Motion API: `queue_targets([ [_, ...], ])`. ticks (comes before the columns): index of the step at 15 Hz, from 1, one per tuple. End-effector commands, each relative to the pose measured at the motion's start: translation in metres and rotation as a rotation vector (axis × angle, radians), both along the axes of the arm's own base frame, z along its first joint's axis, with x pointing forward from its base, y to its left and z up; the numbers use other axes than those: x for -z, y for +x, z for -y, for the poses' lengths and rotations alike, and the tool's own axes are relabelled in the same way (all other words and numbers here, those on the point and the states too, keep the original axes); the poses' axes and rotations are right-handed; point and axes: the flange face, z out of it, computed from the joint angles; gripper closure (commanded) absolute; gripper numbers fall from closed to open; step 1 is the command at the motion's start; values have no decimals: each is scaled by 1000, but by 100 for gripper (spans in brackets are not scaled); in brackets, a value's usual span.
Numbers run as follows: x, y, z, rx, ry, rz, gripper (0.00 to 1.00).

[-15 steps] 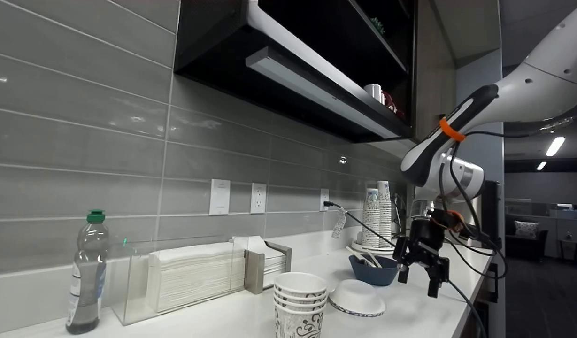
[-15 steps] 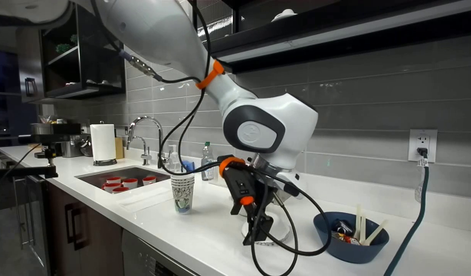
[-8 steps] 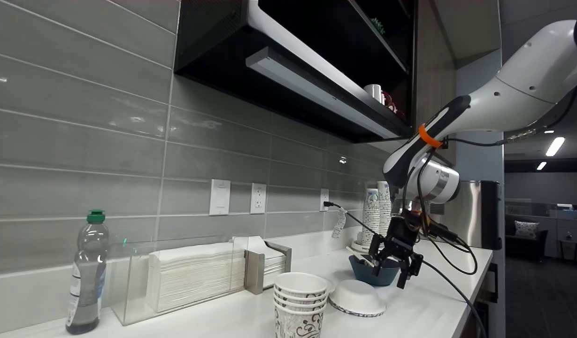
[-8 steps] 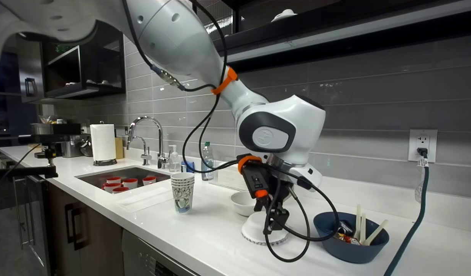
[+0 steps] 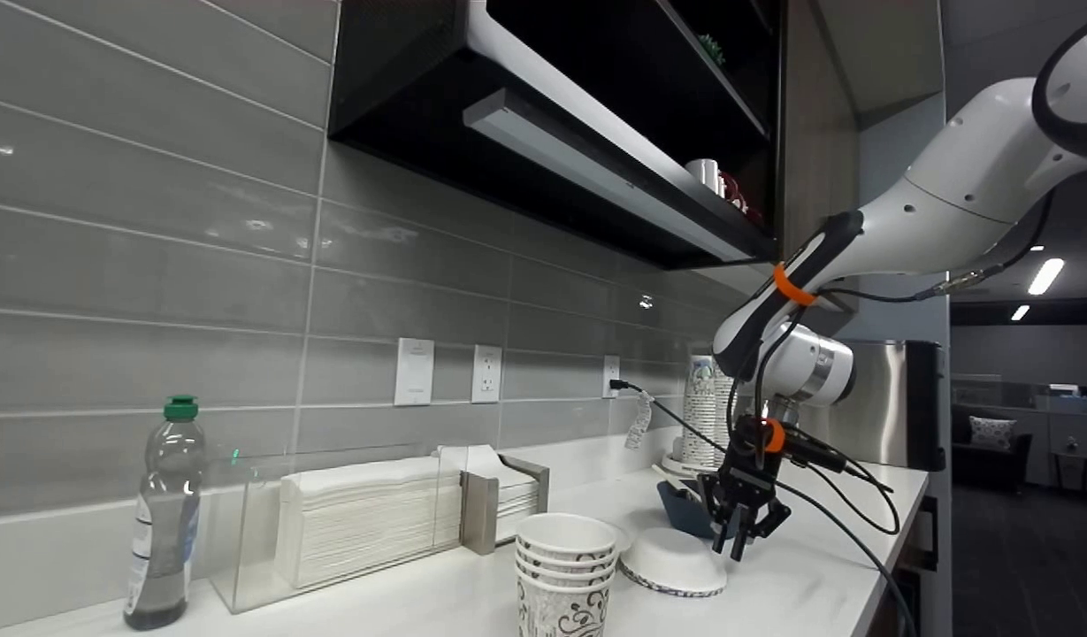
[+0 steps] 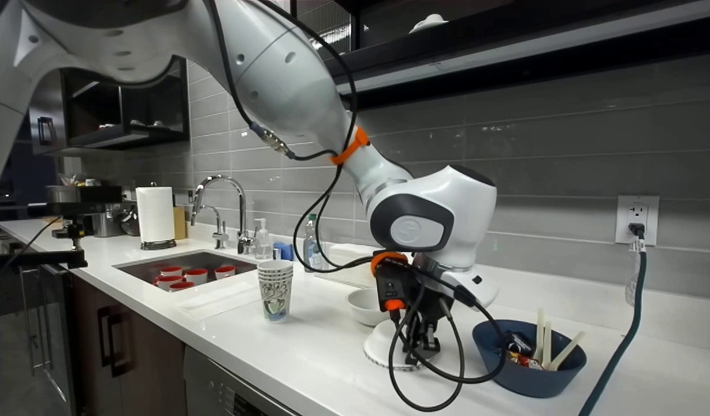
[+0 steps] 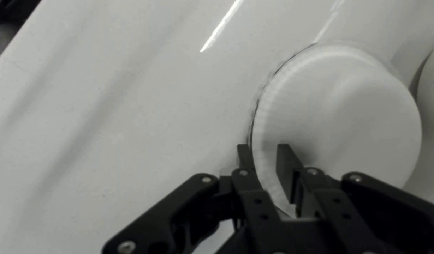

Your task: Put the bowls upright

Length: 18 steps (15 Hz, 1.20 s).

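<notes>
A white bowl (image 5: 671, 559) with a patterned rim lies upside down on the counter, in both exterior views. In the wrist view this inverted bowl (image 7: 372, 116) fills the right side. My gripper (image 7: 263, 145) is low at its near edge, jaws partly narrowed but apart. One finger (image 7: 245, 155) is outside the rim, the other (image 7: 287, 165) over the bowl's side; a gap shows between them. Another white bowl (image 6: 365, 306) stands upright beside it. The dark blue bowl (image 6: 534, 378) is upright and holds sticks and wrapped items. Cables partly cover my gripper (image 6: 421, 353) in an exterior view.
Stacked patterned cups (image 6: 275, 297) stand nearby. A napkin holder (image 5: 375, 522) and a soap bottle (image 5: 164, 522) are along the wall. A power cord (image 6: 620, 335) runs beside the blue bowl. The black shelf (image 5: 561, 168) overhangs the counter.
My arm has come over to the inverted bowl's edge and lowered, and the gripper has turned. Its jaws have narrowed from wide open. The bowls have not moved.
</notes>
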Motion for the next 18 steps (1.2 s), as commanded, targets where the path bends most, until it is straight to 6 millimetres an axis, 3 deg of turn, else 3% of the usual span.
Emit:
queue_targets([
  [1,5,2,4,46,-16,-22,88],
  [5,-3,4,2,58,-35,-2,86],
  [9,-1,7,-4,50,-64,-2,83],
  [15,3,10,-21,0,-107,-9,88],
  [18,7,8,-29,-30,-147,-31,85],
])
